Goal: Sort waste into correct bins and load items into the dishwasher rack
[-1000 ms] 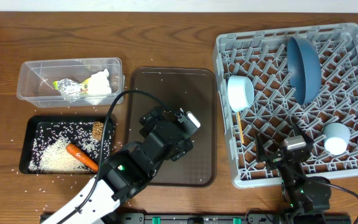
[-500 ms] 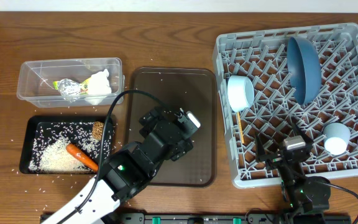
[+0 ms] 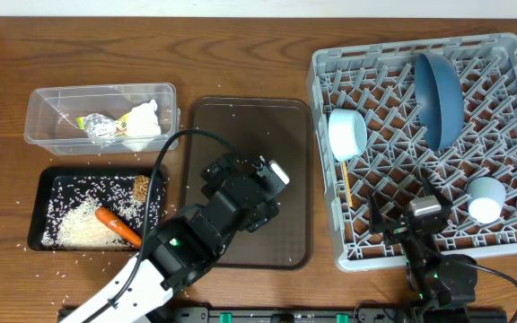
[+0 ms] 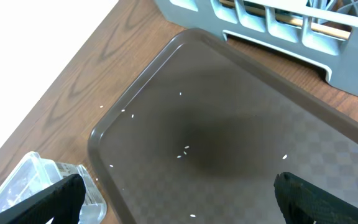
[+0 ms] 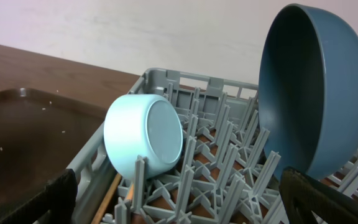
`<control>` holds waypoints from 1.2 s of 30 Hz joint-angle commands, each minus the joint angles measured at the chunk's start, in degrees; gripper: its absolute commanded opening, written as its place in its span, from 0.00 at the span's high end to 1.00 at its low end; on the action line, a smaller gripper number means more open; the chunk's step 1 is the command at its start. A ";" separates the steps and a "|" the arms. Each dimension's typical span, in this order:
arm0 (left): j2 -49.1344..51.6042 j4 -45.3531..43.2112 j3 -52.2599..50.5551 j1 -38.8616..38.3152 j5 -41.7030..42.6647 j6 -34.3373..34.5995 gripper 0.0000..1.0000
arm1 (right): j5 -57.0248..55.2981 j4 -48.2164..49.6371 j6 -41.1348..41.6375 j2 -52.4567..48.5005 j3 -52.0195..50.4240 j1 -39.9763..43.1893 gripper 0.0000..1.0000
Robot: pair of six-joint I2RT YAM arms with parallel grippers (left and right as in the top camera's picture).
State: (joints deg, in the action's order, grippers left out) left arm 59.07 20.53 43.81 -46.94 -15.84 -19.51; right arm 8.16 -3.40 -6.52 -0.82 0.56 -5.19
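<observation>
Rice grains (image 4: 185, 149) directly under the spread left gripper (image 4: 179, 194), dishes racked at frame right.

Both sets of jaws stand wide and hold nothing. The left gripper hovers over the lower middle of the brown serving tray (image 3: 240, 112). A thin scatter of white grains lies on that tray beneath and ahead of it, toward the top of the overhead frame; they have no long axis to line up with. The black tray (image 3: 36, 211), holding the rice heap (image 3: 79, 229) and the carrot (image 3: 117, 226), sits just left of the serving tray, so the left arm looks much the nearer for any last clearing. The right gripper (image 3: 408, 213) hangs at the lower edge of the dishwasher rack (image 3: 326, 72), where a blue bowl (image 3: 348, 133) and light-blue cups (image 3: 486, 197) rest among the pegs. The wrappers (image 3: 97, 127) sit in the clear box (image 3: 39, 117) at upper left.
</observation>
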 commanded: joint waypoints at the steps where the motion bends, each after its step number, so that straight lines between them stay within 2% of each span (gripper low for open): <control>1: -2.86 -0.07 -0.02 0.66 -0.74 -0.07 0.02 | 0.46 0.00 -0.39 0.44 -0.26 0.79 0.01; 6: -7.82 -0.07 -2.05 5.11 -0.76 -0.09 0.02 | 0.46 0.00 -0.39 0.44 -0.26 0.79 0.01; 12: -17.92 -0.02 -3.43 16.50 -0.76 -0.09 0.02 | 0.46 0.00 -0.39 0.44 -0.26 0.79 0.01; 22: -31.65 -0.04 -3.48 31.06 -0.76 -0.09 0.02 | 0.44 0.00 -0.39 0.44 -0.26 0.79 0.01; 29: -35.56 0.00 -4.37 35.19 -0.76 -0.09 0.02 | 0.46 0.00 -0.39 0.44 -0.26 0.79 0.01; 36: -41.16 2.36 -14.10 38.21 -0.76 0.17 0.02 | 0.46 0.00 -0.39 0.44 -0.26 0.79 0.01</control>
State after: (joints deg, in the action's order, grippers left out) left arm 20.43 21.98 34.09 -10.15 -16.32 -19.51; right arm 8.19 -3.42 -6.50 -0.73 0.56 -5.19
